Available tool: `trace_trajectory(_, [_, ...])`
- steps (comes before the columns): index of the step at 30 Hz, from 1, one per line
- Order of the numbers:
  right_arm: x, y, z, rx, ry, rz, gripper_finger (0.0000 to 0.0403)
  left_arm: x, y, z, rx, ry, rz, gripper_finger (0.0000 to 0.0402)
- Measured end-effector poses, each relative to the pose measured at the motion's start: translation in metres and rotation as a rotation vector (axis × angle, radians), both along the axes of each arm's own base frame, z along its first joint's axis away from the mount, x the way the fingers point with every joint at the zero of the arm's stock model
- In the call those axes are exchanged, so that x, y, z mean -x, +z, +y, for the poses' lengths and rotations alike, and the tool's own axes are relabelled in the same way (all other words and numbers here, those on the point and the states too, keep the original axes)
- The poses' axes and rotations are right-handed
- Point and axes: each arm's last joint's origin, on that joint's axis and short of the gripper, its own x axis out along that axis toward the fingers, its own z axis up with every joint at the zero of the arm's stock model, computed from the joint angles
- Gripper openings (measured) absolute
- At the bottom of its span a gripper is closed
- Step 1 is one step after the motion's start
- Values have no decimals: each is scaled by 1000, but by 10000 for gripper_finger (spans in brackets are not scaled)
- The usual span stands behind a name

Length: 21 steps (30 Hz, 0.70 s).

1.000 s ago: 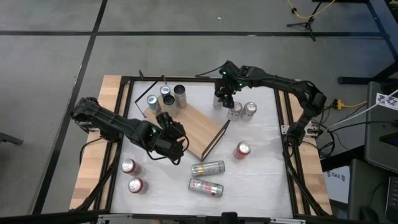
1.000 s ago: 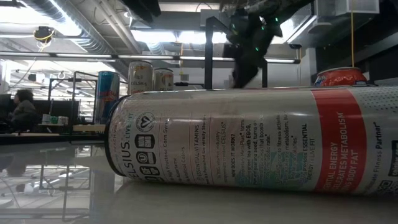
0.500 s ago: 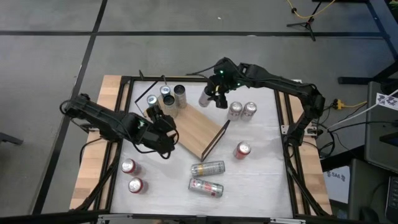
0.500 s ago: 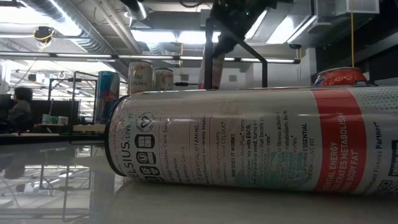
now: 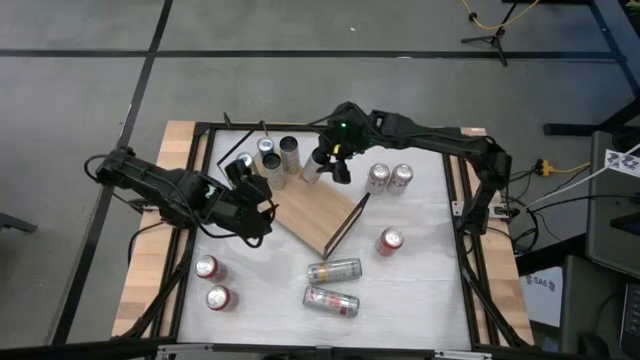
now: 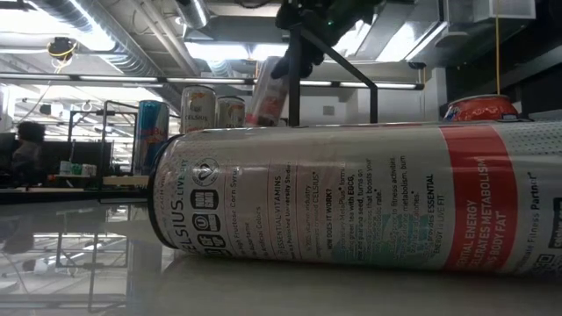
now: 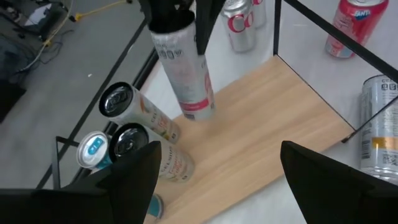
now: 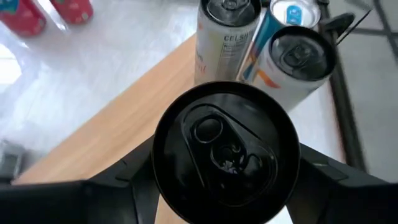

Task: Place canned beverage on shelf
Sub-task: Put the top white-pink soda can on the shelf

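Held can: slim white can, red band at its base, black top, tilted, lifted above the shelf's far end.
Shelf: light-brown wooden board on thin black frame, four cans upright at its far end.

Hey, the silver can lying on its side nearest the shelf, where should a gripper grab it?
Grip the silver can across its round middle, coming straight down from above. It lies flat on the table with its long sides clear, so fingers can straddle it.
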Motion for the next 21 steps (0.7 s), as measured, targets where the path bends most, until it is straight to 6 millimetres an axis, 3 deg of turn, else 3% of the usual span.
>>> trace_trajectory(12, [-17,-28,-6,-9,-8,44,248,0,0,0,-16,-14,6,322])
trace_trajectory(21, [-22,-36,-8,3,-19,52,248,-1,0,0,-18,-13,3,322])
